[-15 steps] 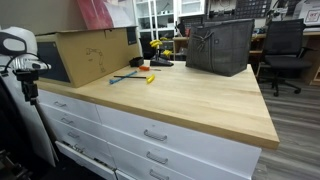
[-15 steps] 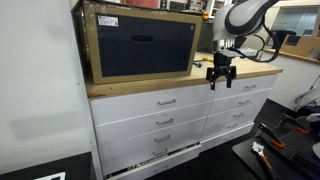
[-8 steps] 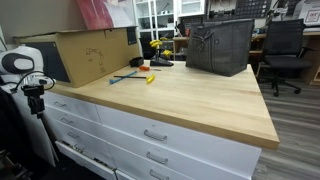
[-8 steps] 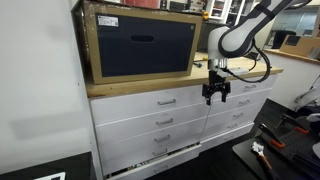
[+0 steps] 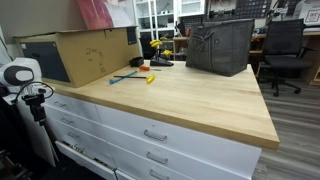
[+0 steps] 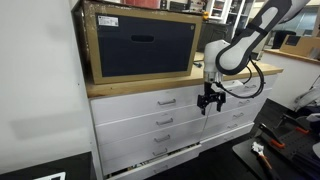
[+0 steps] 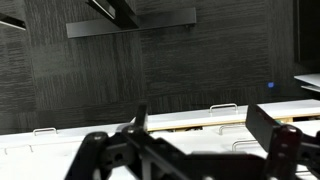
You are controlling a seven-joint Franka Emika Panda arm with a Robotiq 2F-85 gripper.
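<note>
My gripper (image 6: 208,103) hangs open and empty in front of the white drawer cabinet (image 6: 150,130), just below the wooden countertop's (image 5: 190,95) edge. It also shows in an exterior view at the cabinet's end (image 5: 38,103). It is nearest the top row of drawers, close to a metal drawer handle (image 6: 166,101), and touches nothing. In the wrist view the two dark fingers (image 7: 200,130) stand apart, with white drawer fronts and a handle (image 7: 222,106) behind them.
A large cardboard box (image 5: 90,52) with a dark face (image 6: 140,45) stands on the countertop. A dark fabric bin (image 5: 220,45) and small tools (image 5: 135,75) lie farther along. An office chair (image 5: 285,50) stands behind.
The gripper has moved down from countertop height to in front of the top drawers, and a little along the cabinet. It stays open and empty.
</note>
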